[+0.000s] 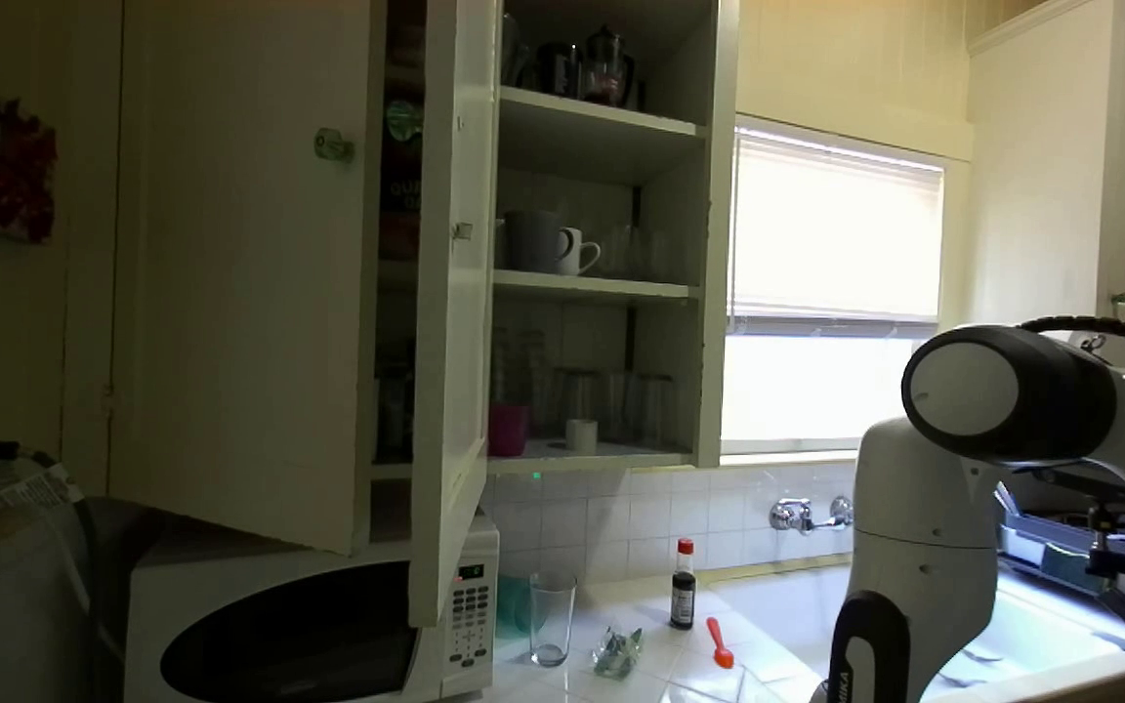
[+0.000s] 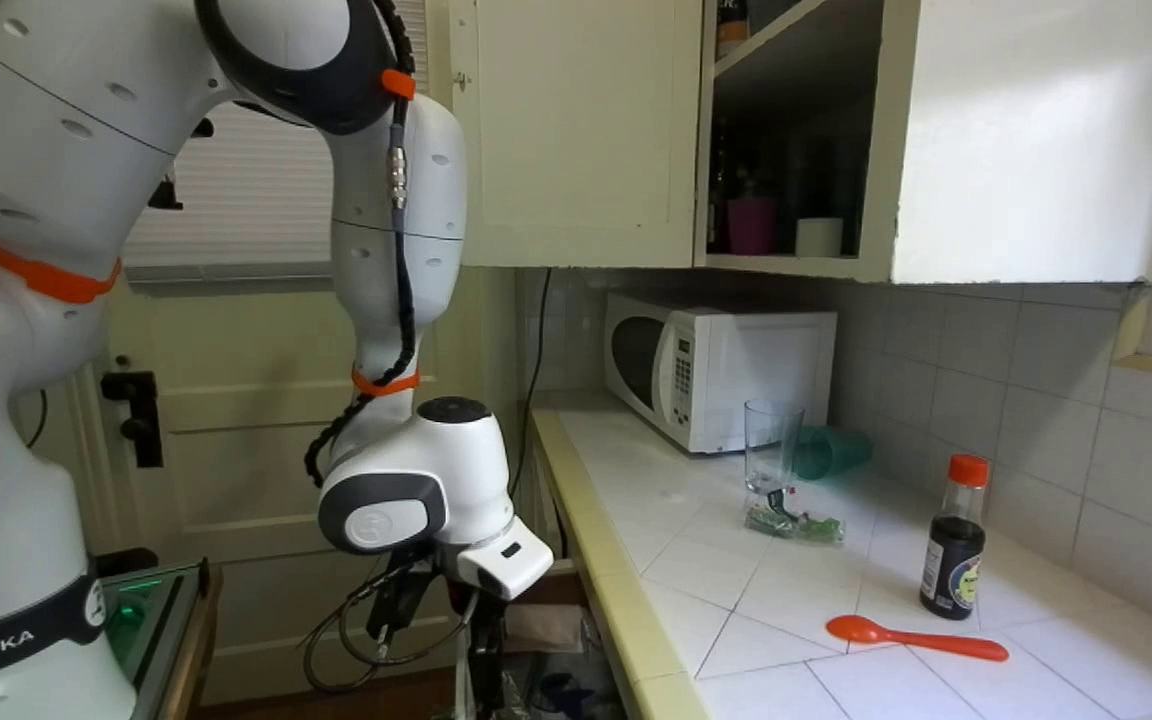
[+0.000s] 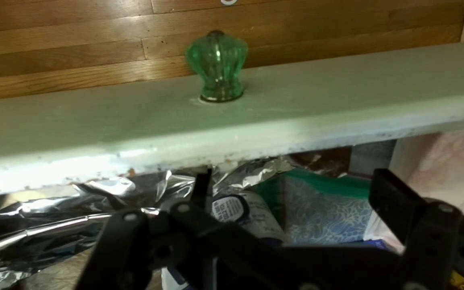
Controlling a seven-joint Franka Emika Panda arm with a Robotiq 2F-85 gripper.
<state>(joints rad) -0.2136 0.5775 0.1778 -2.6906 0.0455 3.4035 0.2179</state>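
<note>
In the wrist view my gripper [image 3: 290,185] stands open, its dark fingers wide apart, over a drawer full of packages. Just beyond the fingertips runs the drawer's pale front [image 3: 316,100], with a green glass knob [image 3: 218,66] on its face. Below the jaws lie a white and dark blue roll-shaped package [image 3: 252,213], a patterned blue bag [image 3: 324,213] with a green band, and crumpled foil [image 3: 111,189]. The left fingertip overlaps the drawer's edge in view; whether it touches cannot be told. No grip on anything shows. In an exterior view the arm reaches down beside the counter [image 2: 666,550].
On the counter are a red spoon [image 2: 916,637], a sauce bottle [image 2: 954,550], a drinking glass [image 2: 772,445], a teal cup [image 2: 831,452], a small plastic bag [image 2: 796,522] and a microwave [image 2: 761,370]. An open cabinet door [image 1: 455,322] hangs above. A sink [image 1: 1021,644] lies behind the arm.
</note>
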